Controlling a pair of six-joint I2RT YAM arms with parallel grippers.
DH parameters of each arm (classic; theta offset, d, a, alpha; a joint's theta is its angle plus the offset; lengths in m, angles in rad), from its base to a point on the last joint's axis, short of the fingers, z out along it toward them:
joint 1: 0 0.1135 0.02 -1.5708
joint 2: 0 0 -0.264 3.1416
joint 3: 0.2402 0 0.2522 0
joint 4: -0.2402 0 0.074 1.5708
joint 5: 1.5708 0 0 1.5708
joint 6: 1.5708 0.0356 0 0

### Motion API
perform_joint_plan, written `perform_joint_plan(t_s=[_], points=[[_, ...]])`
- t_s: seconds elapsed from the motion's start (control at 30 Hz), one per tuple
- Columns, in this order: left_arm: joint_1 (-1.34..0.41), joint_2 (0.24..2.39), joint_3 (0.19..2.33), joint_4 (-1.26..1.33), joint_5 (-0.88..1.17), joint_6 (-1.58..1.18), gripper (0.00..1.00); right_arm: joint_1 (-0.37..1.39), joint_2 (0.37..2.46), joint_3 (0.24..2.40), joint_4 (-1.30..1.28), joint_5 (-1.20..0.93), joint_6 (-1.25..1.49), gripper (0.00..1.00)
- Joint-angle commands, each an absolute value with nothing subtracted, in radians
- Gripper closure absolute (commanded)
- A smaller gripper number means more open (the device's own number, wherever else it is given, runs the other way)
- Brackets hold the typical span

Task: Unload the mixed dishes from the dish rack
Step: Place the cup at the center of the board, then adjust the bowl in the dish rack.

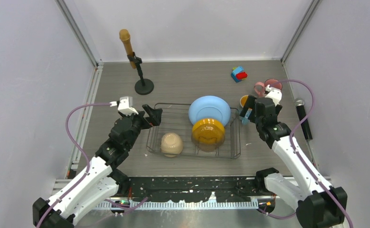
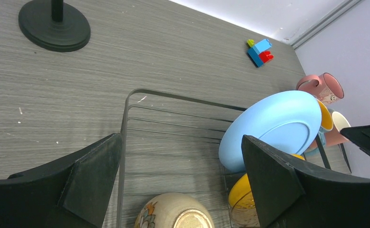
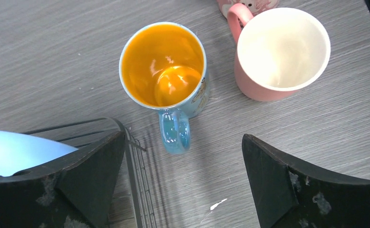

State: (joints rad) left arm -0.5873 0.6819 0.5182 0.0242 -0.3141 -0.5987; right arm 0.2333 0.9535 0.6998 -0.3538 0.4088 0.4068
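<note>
Four in rack (image 1: 173, 104): blue plate (image 1: 209, 109), yellow plate (image 1: 208, 131), glass bowl (image 1: 172, 144), beige bowl | blue mug (image 3: 166, 71) at rack's 2 o'clock | left gripper (image 2: 181, 138), right gripper (image 3: 183, 137): jaws apart

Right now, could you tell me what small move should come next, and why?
Probably ease the left gripper toward the beige bowl in the dish rack: its jaws are open close by, while the right gripper stands open over the blue mug, already on the table.

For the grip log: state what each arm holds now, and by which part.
Nothing is held. The right jaws stand open above the blue mug on the table; the left jaws stand open, empty, over the rack.
</note>
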Motion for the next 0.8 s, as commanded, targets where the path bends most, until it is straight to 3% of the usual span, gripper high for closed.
perform_joint_plan(t_s=[0.0, 0.13, 0.27, 0.57, 0.77], points=[[-0.586, 0.673, 0.530, 0.022, -0.334, -0.609, 0.00, 0.230, 0.863, 0.761, -0.418, 0.433, 0.440, 0.00], [-0.585, 0.670, 0.538, 0.004, -0.300, -0.605, 0.00, 0.230, 0.774, 0.783, -0.438, 0.440, 0.439, 0.00], [-0.585, 0.712, 0.566, 0.014, -0.126, -0.509, 0.00, 0.230, 0.674, 0.772, -0.373, 0.354, 0.426, 0.00], [-0.585, 1.001, 0.737, -0.134, 0.226, -0.386, 0.00, 0.229, 0.677, 0.818, -0.273, -0.169, 0.356, 0.00], [-0.591, 1.111, 0.823, -0.270, 0.335, -0.313, 0.00, 0.230, 0.730, 0.820, -0.244, -0.309, 0.356, 0.00]])
